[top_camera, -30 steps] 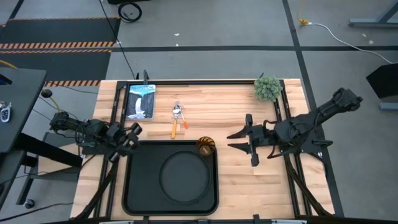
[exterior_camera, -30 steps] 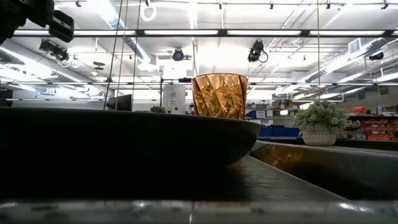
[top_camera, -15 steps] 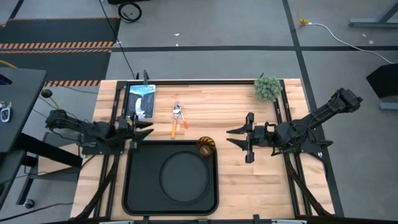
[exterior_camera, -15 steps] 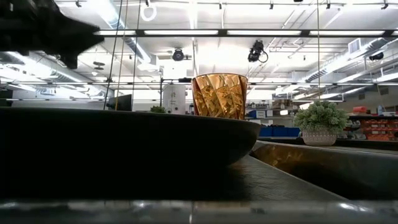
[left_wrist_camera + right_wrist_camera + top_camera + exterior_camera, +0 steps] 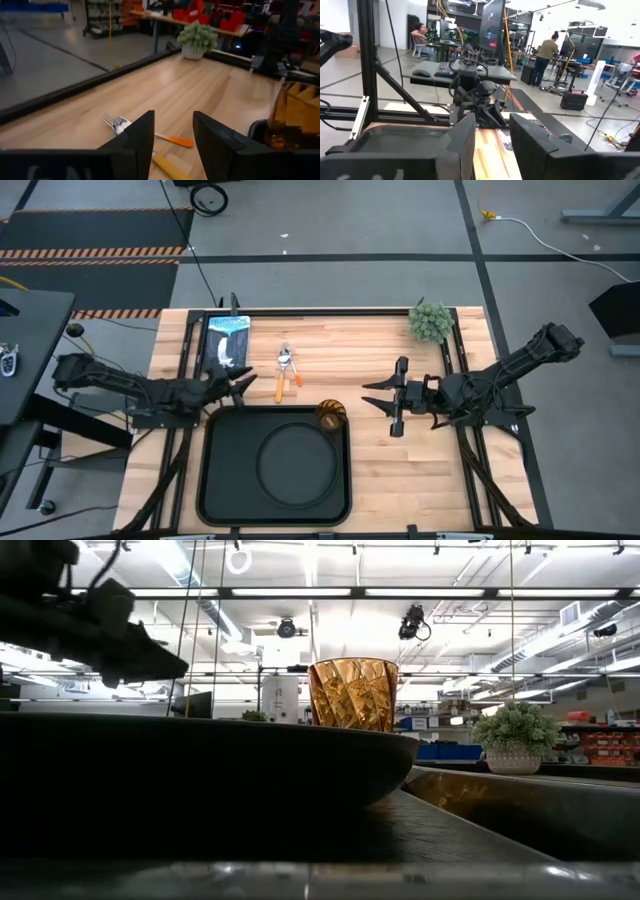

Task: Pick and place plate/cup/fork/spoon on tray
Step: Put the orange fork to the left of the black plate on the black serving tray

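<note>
High view from above shows one pale wooden slatted table [image 5: 370,470] holding one large black rectangular tray with rounded corners and a raised rim [image 5: 222,480] at its near-left part. Inside the tray lies one round flat matte black plate [image 5: 293,463], roughly centred. One small translucent amber-orange faceted cup [image 5: 331,415] stands in the tray's far right corner, beside the plate's rim; from table height the cup [image 5: 352,693] rises upright above the dark tray edge. Beyond the tray, on bare wood, lie one metal fork and one metal spoon with orange handles [image 5: 286,375], side by side and touching, heads pointing away from the tray. One picture card showing a waterfall [image 5: 226,342] lies flat at the far-left corner. One small green potted plant [image 5: 431,321] stands at the far-right edge. Two dark arms are present. The left gripper [image 5: 240,385] hovers just beyond the tray's far-left corner, near the cutlery, fingers set narrowly apart and empty. The right gripper [image 5: 380,402] hangs to the right of the cup, fingers partly open, holding nothing.
</note>
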### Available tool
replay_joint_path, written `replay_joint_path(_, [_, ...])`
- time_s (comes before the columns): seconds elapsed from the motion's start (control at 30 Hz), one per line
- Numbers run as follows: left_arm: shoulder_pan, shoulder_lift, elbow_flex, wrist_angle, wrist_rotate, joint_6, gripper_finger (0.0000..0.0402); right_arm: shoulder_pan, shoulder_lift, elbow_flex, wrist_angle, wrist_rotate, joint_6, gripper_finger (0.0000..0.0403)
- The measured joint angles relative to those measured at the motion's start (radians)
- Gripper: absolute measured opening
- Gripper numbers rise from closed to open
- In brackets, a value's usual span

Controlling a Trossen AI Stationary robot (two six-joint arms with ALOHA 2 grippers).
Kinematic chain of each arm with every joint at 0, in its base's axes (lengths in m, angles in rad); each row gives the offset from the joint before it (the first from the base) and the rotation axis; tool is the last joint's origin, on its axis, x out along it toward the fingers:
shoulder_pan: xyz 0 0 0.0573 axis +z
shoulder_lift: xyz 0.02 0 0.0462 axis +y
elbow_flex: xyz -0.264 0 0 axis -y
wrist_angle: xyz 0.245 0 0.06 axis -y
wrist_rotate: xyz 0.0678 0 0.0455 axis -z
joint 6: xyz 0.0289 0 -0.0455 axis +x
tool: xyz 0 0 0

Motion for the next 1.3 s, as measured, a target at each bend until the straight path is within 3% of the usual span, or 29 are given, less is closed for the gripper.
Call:
replay_joint_path(0.27, [0.133, 0.264, 0.116, 0.002, 0.133, -0.081, 0.0142, 0.029, 0.092, 0.011, 0.188, -0.003, -0.147, 0.0127])
replay_joint_path(0.4, [0.217, 0.405, 0.191, 0.000, 0.198, -0.092, 0.0142, 0.054, 0.107, 0.047, 0.192, 0.009, -0.190, 0.0127])
replay_joint_path(0.57, [0.314, 0.573, 0.292, -0.001, 0.356, -0.140, 0.0142, 0.087, 0.085, 0.060, 0.187, 0.052, -0.192, 0.0127])
replay_joint_path(0.83, [0.397, 0.864, 0.500, -0.098, 0.521, -0.162, 0.0142, 0.135, 0.071, 0.060, 0.160, 0.095, -0.187, 0.0127])
replay_joint_path(1.03, [0.445, 1.057, 0.702, -0.264, 0.533, -0.161, 0.0142, 0.126, 0.032, 0.060, 0.182, 0.202, -0.321, 0.0126])
replay_joint_path(1.3, [0.481, 1.256, 1.016, -0.680, 0.565, -0.171, 0.0142, 0.067, -0.099, 0.060, -0.016, 0.225, -0.345, 0.0122])
